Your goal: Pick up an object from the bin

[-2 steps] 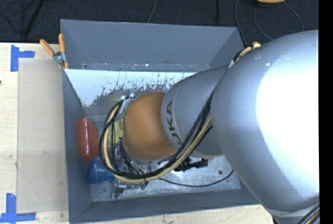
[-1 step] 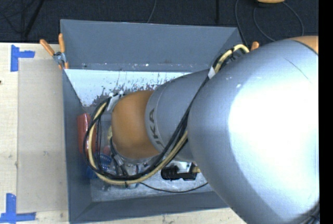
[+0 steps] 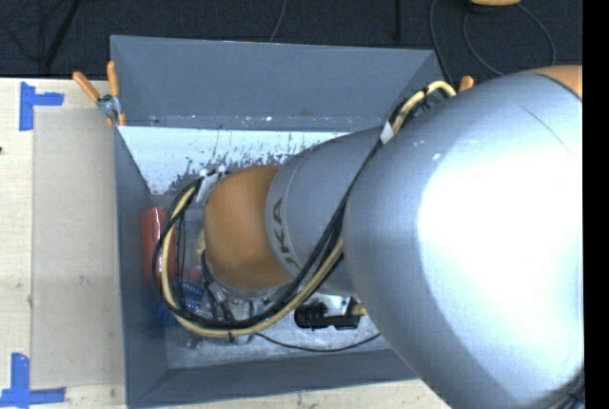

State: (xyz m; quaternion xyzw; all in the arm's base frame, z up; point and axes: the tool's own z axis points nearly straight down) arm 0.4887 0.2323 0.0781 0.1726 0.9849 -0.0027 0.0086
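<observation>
Silver arm (image 3: 476, 236) overhangs grey bin (image 3: 276, 79), dark floor (image 3: 314, 8) beyond.

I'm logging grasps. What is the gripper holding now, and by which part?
Cannot be told: the arm's orange wrist cover sits over the left side of the grey metal bin, covering any hold.

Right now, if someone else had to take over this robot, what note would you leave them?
Gripper: down in the bin's left half, under the orange wrist cover; open or shut cannot be told.
Things: a red object by the left wall, a black object near the front wall.
Done: the arm is in the bin.
Left: no thing seen held; grasp one and lift it out.
</observation>
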